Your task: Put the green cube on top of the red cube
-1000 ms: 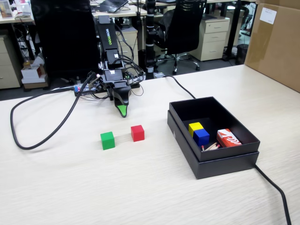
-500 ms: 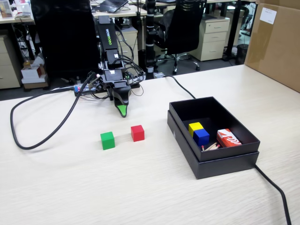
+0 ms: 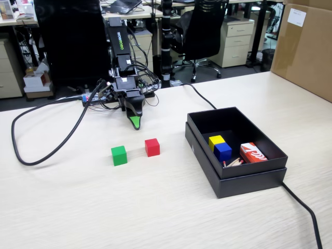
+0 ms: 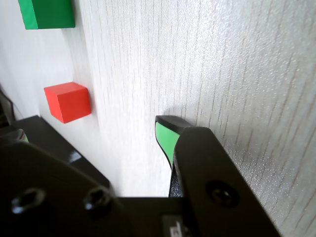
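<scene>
Bare table (image 3: 135, 207) around green cube (image 3: 119, 155) and red cube (image 3: 152, 147); black box (image 3: 233, 171) well right.

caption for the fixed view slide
Gripper behind green cube and red cube, side by side, apart.

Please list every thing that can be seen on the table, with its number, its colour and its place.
green cube: 1, bright green, on the bare table, left of the red cube in the fixed view, apart from it
red cube: 1, red, on the table in front of the gripper
box: 1, black, open, on the right of the table in the fixed view
yellow cube: 1, yellow, inside the box
blue cube: 1, blue, inside the box, against the yellow cube
printed box: 1, red and white, inside the box
cable: 1, black, looping on the table at left
gripper: 1, black with green tip, behind the cubes, holding nothing
</scene>
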`<state>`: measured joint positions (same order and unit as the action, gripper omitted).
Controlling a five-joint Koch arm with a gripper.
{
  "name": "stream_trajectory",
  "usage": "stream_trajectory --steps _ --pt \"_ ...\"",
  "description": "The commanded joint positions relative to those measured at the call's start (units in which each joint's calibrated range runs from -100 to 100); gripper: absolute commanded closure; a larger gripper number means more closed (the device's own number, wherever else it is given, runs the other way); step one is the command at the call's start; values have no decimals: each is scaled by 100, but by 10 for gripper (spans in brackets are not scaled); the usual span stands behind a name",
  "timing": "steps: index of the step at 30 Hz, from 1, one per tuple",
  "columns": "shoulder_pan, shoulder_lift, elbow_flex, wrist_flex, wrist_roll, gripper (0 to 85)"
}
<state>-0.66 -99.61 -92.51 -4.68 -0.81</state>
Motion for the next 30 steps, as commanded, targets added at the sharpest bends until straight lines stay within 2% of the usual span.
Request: stream_trajectory --steps 1,30 --pt "0 -4 -177 -141 -34 352" --pt "-10 122 77 -287 -73 364"
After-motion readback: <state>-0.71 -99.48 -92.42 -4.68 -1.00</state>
